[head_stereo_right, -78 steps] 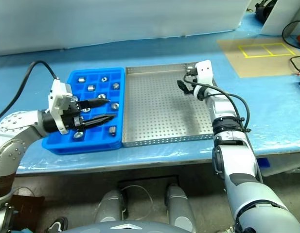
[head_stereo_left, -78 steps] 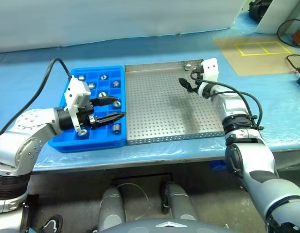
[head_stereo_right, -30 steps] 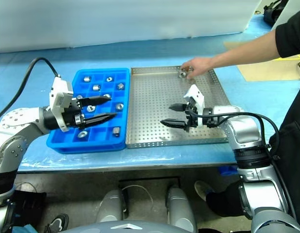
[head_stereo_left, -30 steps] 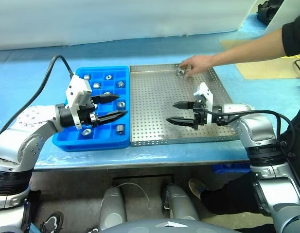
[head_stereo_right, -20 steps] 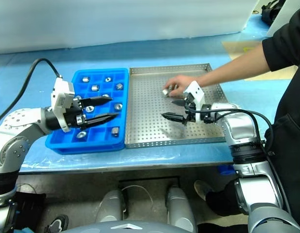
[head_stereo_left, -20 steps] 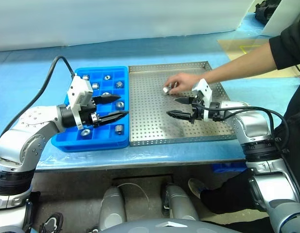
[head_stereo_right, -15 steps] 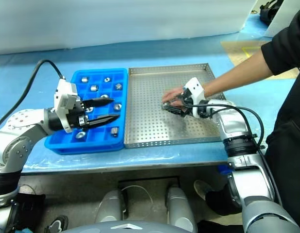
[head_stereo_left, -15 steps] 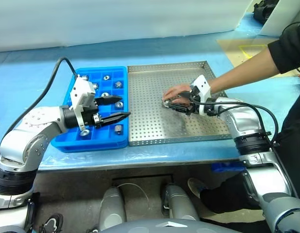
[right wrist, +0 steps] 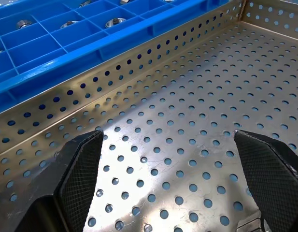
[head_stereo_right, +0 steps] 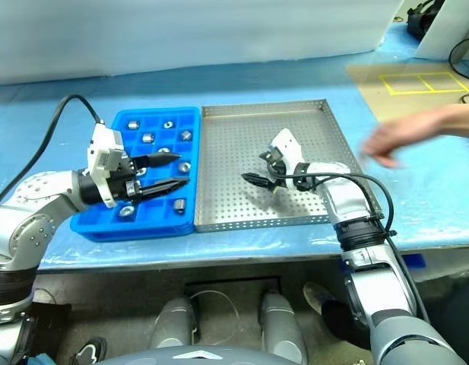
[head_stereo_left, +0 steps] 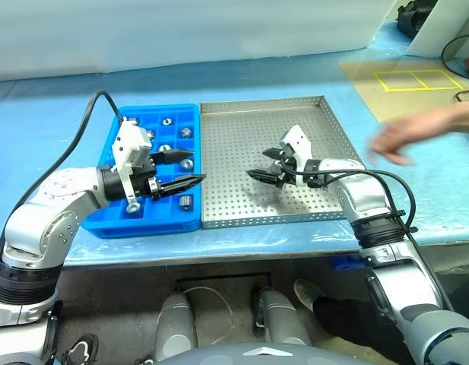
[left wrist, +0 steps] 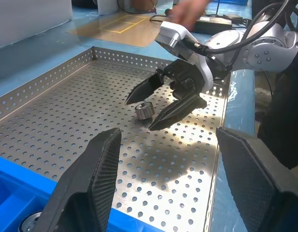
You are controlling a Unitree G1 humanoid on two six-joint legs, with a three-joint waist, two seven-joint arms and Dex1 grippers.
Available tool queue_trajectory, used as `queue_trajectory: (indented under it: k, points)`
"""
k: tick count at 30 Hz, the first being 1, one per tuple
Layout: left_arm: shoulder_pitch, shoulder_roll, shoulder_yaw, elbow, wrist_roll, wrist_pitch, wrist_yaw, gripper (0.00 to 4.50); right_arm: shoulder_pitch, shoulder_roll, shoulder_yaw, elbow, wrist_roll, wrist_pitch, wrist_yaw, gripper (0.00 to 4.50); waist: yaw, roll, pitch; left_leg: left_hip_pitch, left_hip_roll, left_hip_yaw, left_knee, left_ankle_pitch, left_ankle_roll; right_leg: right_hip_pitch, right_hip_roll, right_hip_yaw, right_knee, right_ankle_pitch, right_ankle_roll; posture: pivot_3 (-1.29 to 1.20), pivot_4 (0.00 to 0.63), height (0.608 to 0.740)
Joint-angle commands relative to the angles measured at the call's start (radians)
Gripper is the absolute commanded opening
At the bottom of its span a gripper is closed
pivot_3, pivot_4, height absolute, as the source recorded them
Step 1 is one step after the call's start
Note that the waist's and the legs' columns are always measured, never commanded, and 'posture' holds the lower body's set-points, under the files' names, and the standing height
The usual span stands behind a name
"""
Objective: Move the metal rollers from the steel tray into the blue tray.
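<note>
Head views: the person's hand (head_stereo_left: 394,144) has drawn back off the steel tray (head_stereo_left: 242,205), leaving a metal roller (left wrist: 144,110) there.

Left wrist view: it lies between the right gripper's (left wrist: 145,110) wide-open, empty jaws.

The left gripper (head_stereo_left: 181,169) hangs half-open, empty, over the blue tray (head_stereo_left: 143,225).

Pickup comes next.

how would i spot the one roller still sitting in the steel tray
Find the steel tray, the wide perforated silver square right of the blue tray. Near its middle the right gripper hangs open, and the roller lies on the tray floor between its black fingers. It is the lone loose roller there; the others sit in blue compartments.
</note>
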Motion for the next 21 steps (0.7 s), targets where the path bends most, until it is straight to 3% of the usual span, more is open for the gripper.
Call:
queue_trajectory:
  k: [1,21]
  points:
    - [-0.009,-0.001,0.008,-0.028,-0.003,-0.015,0.005,3.31,-0.024,0.009,-0.012,0.002,-0.012,-0.030,-0.022,4.47,0.000,0.000,0.000,0.000,0.000,0.000,0.000,0.000,0.000,0.000,0.000,0.000,0.000,0.000,0.000,-0.23,0.150,0.740]
    - [-0.022,-0.013,-0.028,-0.021,0.015,-0.020,-0.001,3.31,-0.010,0.029,-0.008,0.223,-0.159,-0.228,-0.200,4.47,-0.002,0.000,0.000,0.000,0.000,0.000,0.000,0.000,0.000,0.000,0.000,0.000,0.000,0.000,0.000,-0.25,0.150,0.740]
